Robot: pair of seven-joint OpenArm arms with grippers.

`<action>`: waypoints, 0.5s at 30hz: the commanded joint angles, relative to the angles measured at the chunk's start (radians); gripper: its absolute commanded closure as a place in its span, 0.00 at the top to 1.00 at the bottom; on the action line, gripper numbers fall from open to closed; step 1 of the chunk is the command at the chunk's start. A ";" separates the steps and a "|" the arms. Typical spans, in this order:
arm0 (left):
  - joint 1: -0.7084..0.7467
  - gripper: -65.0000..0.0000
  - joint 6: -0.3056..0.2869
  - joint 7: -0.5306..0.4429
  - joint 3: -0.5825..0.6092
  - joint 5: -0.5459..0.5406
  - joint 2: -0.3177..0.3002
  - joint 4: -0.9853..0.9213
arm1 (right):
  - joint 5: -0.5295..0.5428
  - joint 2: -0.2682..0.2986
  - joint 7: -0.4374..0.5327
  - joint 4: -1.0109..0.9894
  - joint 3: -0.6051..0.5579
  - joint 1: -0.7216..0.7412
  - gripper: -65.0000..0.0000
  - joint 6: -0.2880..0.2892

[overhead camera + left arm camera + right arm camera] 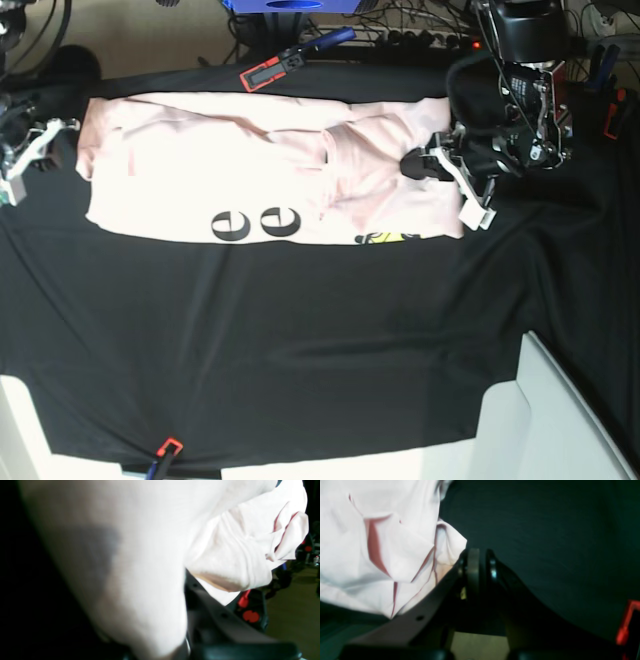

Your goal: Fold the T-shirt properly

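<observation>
The pale pink T-shirt (200,170) lies spread lengthwise along the far part of the black table cloth (300,340). Bits of black lettering (228,225) and a yellow cartoon (385,237) peek out at its near edge. My left gripper (415,163) sits on the shirt's right end. In the left wrist view the shirt (140,562) fills the frame and runs down between the dark fingers (212,615), which are shut on it. My right gripper (482,562) is beside the shirt's left edge (395,542), jaws almost together, with no cloth visible between them.
A red and black clamp (270,70) and a blue-handled tool (330,40) lie at the table's back edge. An orange clamp (165,450) grips the cloth at the front edge. White panels (560,420) stand at the front right. Cables crowd the back.
</observation>
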 commanded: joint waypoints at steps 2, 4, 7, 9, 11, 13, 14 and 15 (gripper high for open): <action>-0.004 0.00 -0.003 -0.014 -0.046 -0.006 -0.022 0.018 | 0.046 0.020 -0.041 0.013 0.007 0.037 0.17 -0.004; 0.002 0.00 -0.003 -0.014 -0.094 -0.004 -0.031 0.018 | 0.086 0.028 -0.132 0.010 0.020 0.074 0.24 -0.004; 0.004 0.00 -0.006 -0.014 -0.117 -0.004 -0.051 0.018 | 0.134 0.023 -0.271 0.009 0.096 0.131 0.36 -0.004; 0.005 0.00 -0.006 -0.012 -0.114 -0.004 -0.057 0.019 | 0.165 0.021 -0.351 0.009 0.138 0.159 0.48 -0.004; 0.007 0.00 -0.006 -0.012 -0.109 -0.004 -0.063 0.036 | 0.215 0.021 -0.412 0.009 0.165 0.174 0.59 -0.004; 0.025 0.05 -0.006 -0.012 -0.097 -0.004 -0.063 0.077 | 0.267 0.021 -0.449 0.009 0.184 0.174 0.67 -0.004; 0.035 0.10 -0.006 -0.012 -0.092 -0.004 -0.062 0.110 | 0.289 0.021 -0.463 0.009 0.184 0.174 0.68 -0.004; 0.038 0.18 -0.006 -0.012 -0.091 -0.004 -0.060 0.140 | 0.309 0.023 -0.472 0.009 0.184 0.174 0.68 -0.004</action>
